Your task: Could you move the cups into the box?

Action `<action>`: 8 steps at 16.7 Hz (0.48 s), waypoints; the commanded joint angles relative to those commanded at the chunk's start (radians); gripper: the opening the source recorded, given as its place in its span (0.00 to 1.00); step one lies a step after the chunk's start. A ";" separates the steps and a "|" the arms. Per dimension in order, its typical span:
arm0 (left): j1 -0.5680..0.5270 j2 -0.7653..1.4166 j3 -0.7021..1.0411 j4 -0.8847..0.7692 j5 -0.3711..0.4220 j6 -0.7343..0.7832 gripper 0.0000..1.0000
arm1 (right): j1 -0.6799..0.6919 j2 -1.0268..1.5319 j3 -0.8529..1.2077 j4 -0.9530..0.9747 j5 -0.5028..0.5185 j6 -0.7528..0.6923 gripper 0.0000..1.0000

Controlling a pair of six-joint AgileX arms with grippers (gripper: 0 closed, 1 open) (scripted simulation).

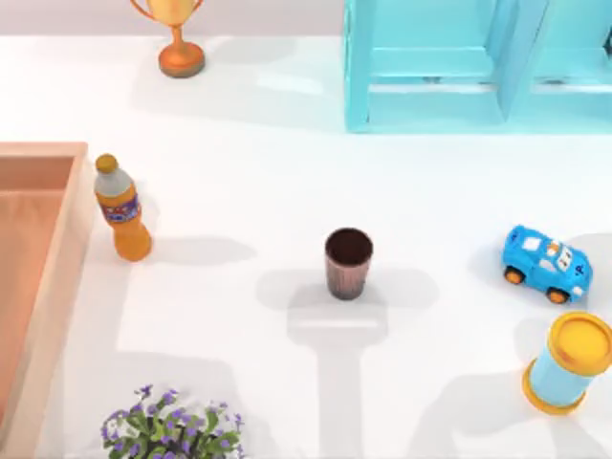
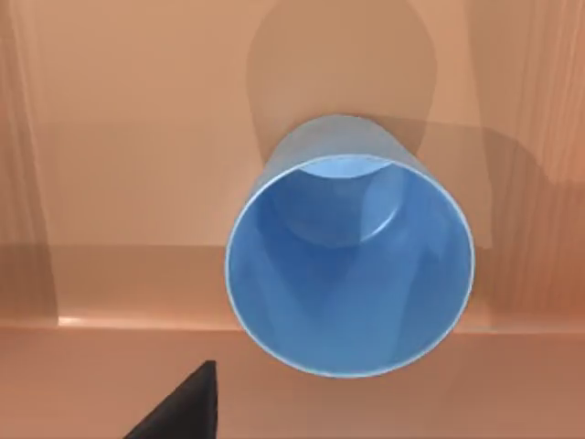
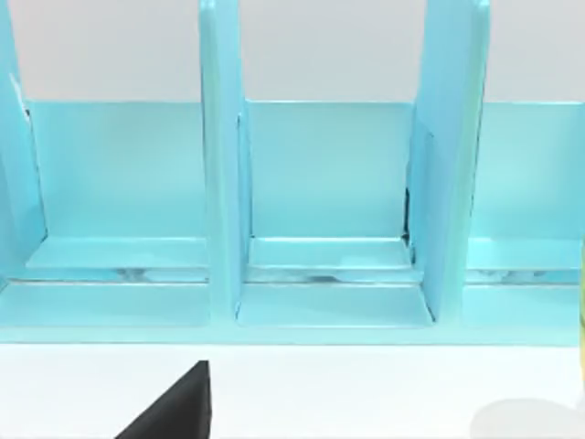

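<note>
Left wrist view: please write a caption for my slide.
Light blue cup standing upright inside the peach-tan box.

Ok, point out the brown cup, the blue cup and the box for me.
brown cup (image 1: 347,273), top view, on its ribbed side.
blue cup (image 2: 352,293), left wrist view, on its inner wall.
box (image 1: 59,277), top view, on its right wall's rim.

No words or numbers can be read here. The bottle (image 1: 121,211), just beside the box (image 1: 59,249), has a dark blue label with small marks on it, but the marks are too small to read. The toy car (image 1: 546,265), well to the right of the brown cup (image 1: 348,263), has a dark mark on its blue body that may be a number, but I cannot tell which. The blue cup (image 2: 351,247) in the box is plain.
</note>
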 joint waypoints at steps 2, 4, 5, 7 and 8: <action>-0.001 0.000 0.079 -0.079 0.000 -0.001 1.00 | 0.000 0.000 0.000 0.000 0.000 0.000 1.00; -0.002 -0.001 0.133 -0.131 0.002 -0.002 1.00 | 0.000 0.000 0.000 0.000 0.000 0.000 1.00; -0.003 -0.003 0.159 -0.154 0.004 -0.003 1.00 | 0.000 0.000 0.000 0.000 0.000 0.000 1.00; -0.004 -0.002 0.233 -0.225 0.004 -0.003 1.00 | 0.000 0.000 0.000 0.000 0.000 0.000 1.00; -0.004 -0.002 0.271 -0.264 0.004 -0.004 1.00 | 0.000 0.000 0.000 0.000 0.000 0.000 1.00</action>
